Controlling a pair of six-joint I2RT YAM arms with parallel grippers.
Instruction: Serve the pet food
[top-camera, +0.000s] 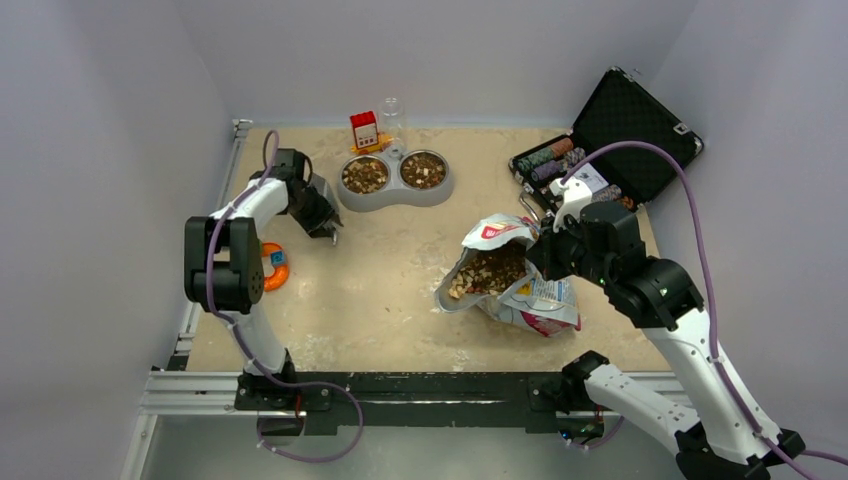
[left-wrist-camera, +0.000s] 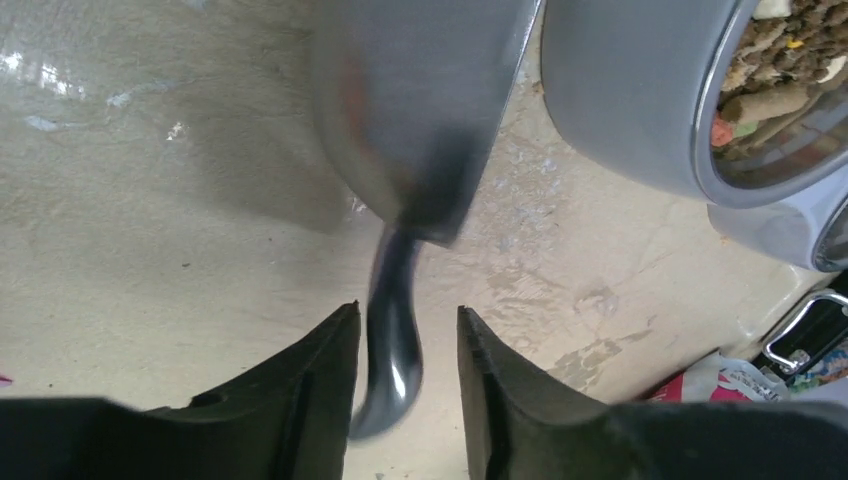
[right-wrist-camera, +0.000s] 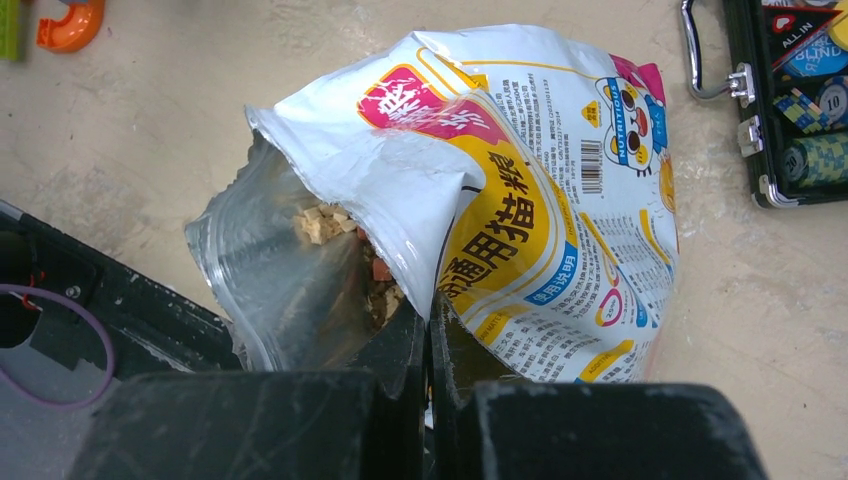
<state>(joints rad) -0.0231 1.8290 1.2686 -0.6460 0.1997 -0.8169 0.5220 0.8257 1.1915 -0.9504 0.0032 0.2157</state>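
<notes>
The pet food lies as brown kibble in the open printed bag (top-camera: 520, 290), in the bag's mouth (top-camera: 490, 268), and in both cups of the grey double bowl (top-camera: 395, 195). My right gripper (right-wrist-camera: 430, 322) is shut on the bag's (right-wrist-camera: 540, 200) upper edge and holds the mouth open; kibble (right-wrist-camera: 322, 225) shows inside. My left gripper (left-wrist-camera: 408, 315) is open just left of the bowl (left-wrist-camera: 620, 90). The metal scoop (left-wrist-camera: 420, 90) lies ahead of it on the table. The scoop's handle (left-wrist-camera: 392, 345) sits loose between the fingers, with a gap on the right side.
An open black case of poker chips (top-camera: 610, 150) stands at the back right, close behind the bag. An orange ring toy (top-camera: 275, 265) lies by the left arm. A small red box (top-camera: 364, 130) and a clear glass (top-camera: 392, 112) stand behind the bowl.
</notes>
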